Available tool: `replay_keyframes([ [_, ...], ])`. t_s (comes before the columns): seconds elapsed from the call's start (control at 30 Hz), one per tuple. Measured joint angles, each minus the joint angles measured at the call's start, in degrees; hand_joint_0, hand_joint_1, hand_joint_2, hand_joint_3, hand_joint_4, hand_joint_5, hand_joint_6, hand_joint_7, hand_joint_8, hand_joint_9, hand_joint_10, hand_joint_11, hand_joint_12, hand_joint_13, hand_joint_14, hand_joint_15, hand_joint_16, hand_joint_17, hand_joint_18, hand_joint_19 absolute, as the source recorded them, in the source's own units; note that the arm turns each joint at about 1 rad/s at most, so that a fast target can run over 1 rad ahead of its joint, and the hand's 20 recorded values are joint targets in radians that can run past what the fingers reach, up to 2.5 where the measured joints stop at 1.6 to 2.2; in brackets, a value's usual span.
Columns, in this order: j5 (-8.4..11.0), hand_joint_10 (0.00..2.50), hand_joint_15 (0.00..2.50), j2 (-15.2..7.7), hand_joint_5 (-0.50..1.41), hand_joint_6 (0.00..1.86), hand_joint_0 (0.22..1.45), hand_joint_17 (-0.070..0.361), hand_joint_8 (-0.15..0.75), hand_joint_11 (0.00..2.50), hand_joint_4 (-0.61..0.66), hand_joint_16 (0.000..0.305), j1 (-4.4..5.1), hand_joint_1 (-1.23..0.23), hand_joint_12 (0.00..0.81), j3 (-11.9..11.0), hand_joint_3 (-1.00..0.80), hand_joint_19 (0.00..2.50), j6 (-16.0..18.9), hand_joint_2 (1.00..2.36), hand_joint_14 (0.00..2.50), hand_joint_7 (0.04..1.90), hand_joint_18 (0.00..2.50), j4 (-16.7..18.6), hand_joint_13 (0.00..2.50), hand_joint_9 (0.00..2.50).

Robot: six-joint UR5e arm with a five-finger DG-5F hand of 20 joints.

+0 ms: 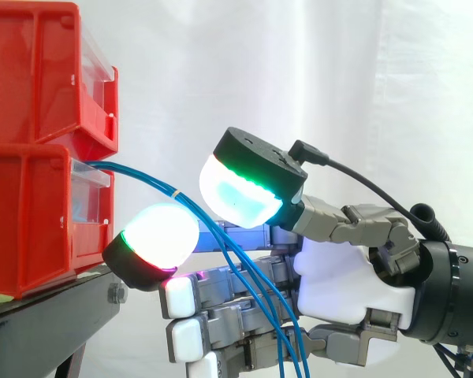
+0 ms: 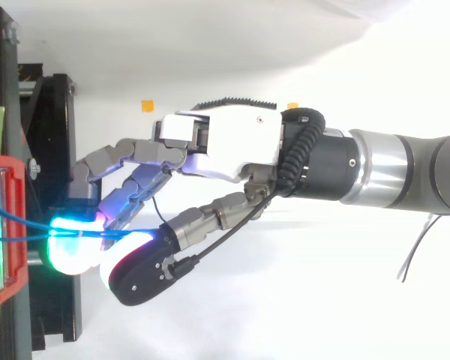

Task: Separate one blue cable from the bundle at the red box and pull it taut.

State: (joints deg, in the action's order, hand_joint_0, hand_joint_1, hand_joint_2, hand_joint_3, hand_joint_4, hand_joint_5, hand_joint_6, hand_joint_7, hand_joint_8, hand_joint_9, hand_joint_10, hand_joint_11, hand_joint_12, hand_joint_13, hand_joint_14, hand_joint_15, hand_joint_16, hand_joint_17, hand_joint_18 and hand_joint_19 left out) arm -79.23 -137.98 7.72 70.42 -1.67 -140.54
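Two red bins (image 1: 31, 118), stacked on a black stand (image 1: 47, 315), fronts at the stand's edge; white curtain (image 1: 299, 63) behind. One bundle of blue cables (image 1: 146, 176) (image 2: 82, 233): leaves the lower bin's front, slopes down beyond the stand's edge, and fans into separate strands before the palm. One hand (image 1: 347, 276) (image 2: 225, 142), off the stand's edge, facing the bins; fingers (image 1: 240, 189) curled, two glowing pads closed on the bundle just beside the bin front; the others bent below, strands hanging across them.
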Motion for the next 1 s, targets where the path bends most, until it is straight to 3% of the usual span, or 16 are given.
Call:
replay_keyframes([
  [0.53,-0.81,0.02,0.56,0.01,-0.17,0.69,0.62,0.102,0.300,0.73,0.17,0.045,-0.89,-0.67,0.366,-0.02,-0.36,0.61,0.00,1.01,0.02,1.04,0.73,0.00,0.91,0.81],
  [1.0,-0.84,0.02,0.55,0.05,-0.18,0.72,0.64,0.102,0.298,0.74,0.16,0.045,-0.95,-0.70,0.364,-0.06,-0.29,0.60,0.00,1.01,0.02,1.01,0.73,0.43,0.92,0.81],
])
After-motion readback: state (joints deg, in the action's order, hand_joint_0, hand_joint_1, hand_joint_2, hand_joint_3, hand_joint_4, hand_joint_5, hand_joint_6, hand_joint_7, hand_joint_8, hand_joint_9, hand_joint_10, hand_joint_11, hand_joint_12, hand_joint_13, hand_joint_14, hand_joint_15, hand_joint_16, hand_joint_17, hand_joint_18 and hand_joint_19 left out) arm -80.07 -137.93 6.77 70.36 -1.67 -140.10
